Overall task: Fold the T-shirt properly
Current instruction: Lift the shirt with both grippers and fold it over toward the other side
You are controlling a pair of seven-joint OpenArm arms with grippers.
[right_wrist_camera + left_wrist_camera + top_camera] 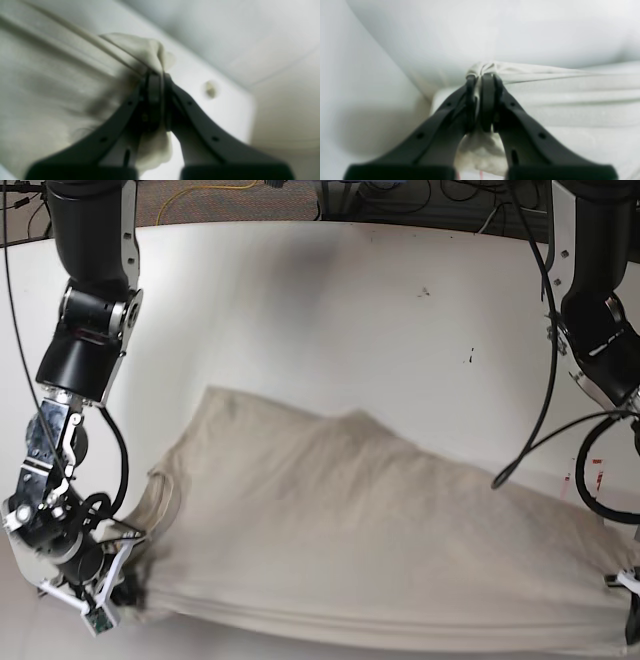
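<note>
One wrinkled beige cloth T-shirt (340, 520) — two black grippers
Left gripper (482, 77) and right gripper (156, 75) each clamped on bunched cloth — white table (330, 310) beneath

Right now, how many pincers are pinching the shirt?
2. The right pincer grips one bunched end of the shirt; the left pincer grips the other end, stretching it across the table.
</note>
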